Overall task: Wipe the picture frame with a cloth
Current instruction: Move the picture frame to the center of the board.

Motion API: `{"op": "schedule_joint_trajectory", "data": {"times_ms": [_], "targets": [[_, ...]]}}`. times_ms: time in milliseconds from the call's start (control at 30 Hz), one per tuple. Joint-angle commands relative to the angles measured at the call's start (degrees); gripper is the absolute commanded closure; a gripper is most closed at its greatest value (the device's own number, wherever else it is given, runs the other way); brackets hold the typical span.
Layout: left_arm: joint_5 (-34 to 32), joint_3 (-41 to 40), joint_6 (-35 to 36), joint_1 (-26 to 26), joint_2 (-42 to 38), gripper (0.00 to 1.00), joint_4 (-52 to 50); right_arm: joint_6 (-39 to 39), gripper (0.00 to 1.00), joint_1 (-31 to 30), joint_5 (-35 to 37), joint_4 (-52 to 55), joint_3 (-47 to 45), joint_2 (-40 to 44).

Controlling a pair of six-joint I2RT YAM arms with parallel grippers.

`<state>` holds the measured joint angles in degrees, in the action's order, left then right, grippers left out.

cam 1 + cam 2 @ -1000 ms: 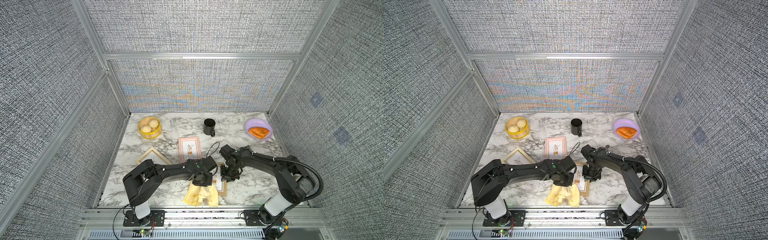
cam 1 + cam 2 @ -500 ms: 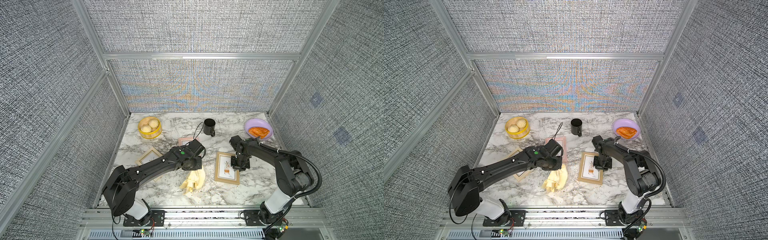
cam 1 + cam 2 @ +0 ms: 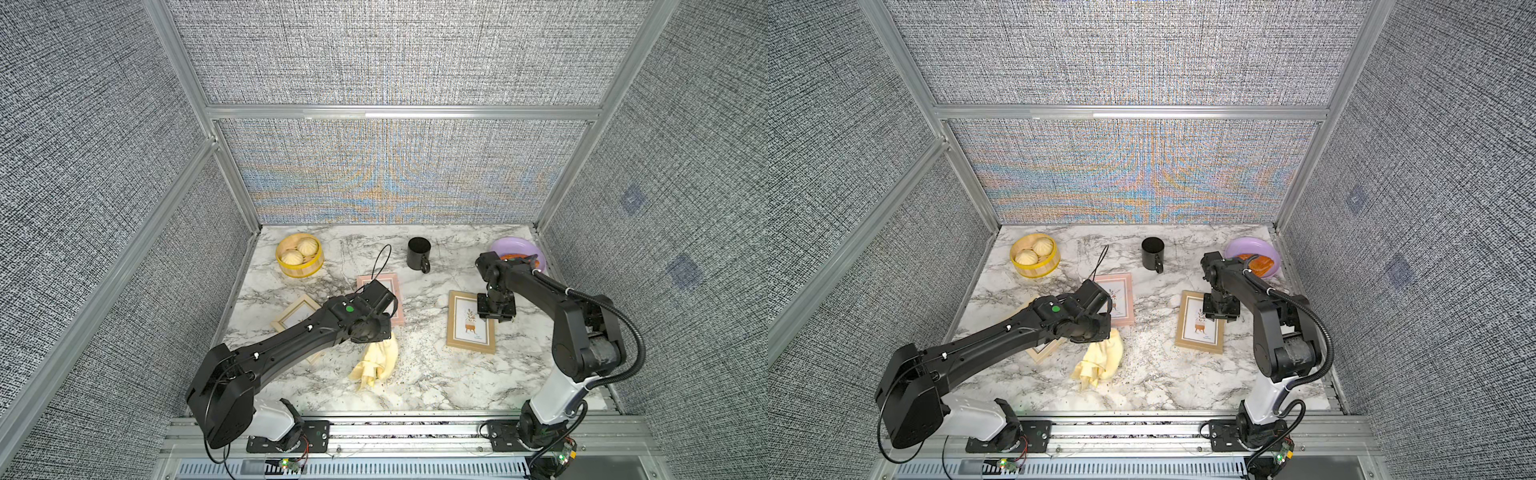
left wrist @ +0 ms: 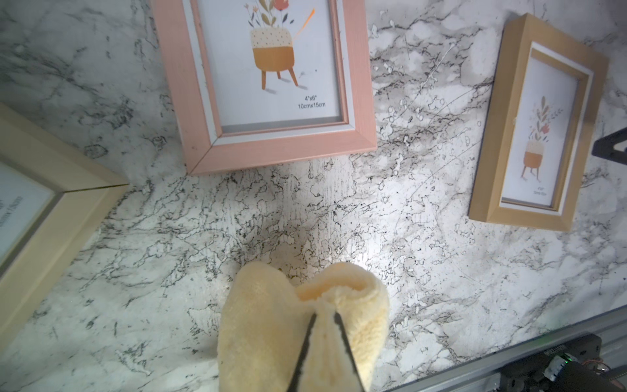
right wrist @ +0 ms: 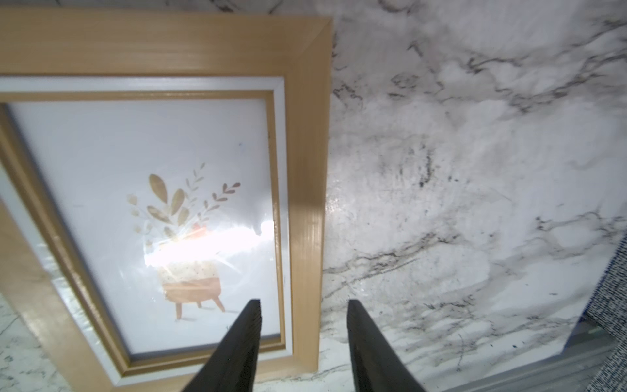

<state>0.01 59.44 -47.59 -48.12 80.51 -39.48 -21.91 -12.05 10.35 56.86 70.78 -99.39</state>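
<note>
The pale yellow cloth (image 3: 376, 361) (image 3: 1102, 359) hangs bunched from my left gripper (image 4: 324, 314), which is shut on its top fold (image 4: 298, 322). Its lower end touches the marble near the front middle. The tan picture frame (image 3: 471, 347) (image 3: 1198, 347) lies flat right of centre. My right gripper (image 5: 303, 305) (image 3: 496, 309) stands open astride its right rail (image 5: 305, 135), one finger over the glass and one over the marble, neither touching the rail. In the left wrist view the tan frame (image 4: 492, 135) lies apart from the cloth.
A pink frame (image 3: 397, 299) (image 4: 271, 146) and a pale frame (image 3: 297, 316) (image 4: 51, 203) lie by my left wrist. At the back stand a steamer basket with buns (image 3: 299, 270), a black mug (image 3: 417, 253) and a purple plate (image 3: 517, 243) with an orange pastry. Walls close in three sides.
The left arm carried the cloth back and left, off the tan frame. The right arm moved that frame to the right, set it flat, and its jaws have opened off the rail.
</note>
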Motion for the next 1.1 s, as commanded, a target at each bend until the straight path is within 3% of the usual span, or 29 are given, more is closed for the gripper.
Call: {"op": "schedule_joint_trajectory", "data": {"times_ms": [0, 100, 267, 500, 700, 1067], "targets": [[0.0, -0.1, 0.2, 0.6, -0.6, 1.00, -0.5, -0.1, 0.49, -0.2, 1.5, 5.3, 0.1, 1.8], [0.0, 0.0, 0.3, 1.2, -1.0, 1.00, -0.8, 0.1, 0.46, -1.9, -2.9, 4.7, -0.5, 4.6], [0.2, 0.2, 0.6, 2.1, -0.9, 1.00, -1.3, -1.3, 0.42, -9.7, -7.8, 1.3, 2.1, 3.4], [0.0, 1.4, 0.7, 2.3, -1.1, 1.00, -2.4, -2.8, 0.39, -16.9, -5.1, -1.4, 9.9, -7.7], [-0.7, 0.1, -0.3, 2.4, -3.0, 1.00, -3.0, -2.0, 0.39, -17.3, 1.7, 0.6, 12.9, -13.0], [-1.4, -1.5, -0.8, 2.7, -4.9, 1.00, -3.9, -1.9, 0.40, -14.0, 0.9, -3.1, 5.4, -11.2]]}}
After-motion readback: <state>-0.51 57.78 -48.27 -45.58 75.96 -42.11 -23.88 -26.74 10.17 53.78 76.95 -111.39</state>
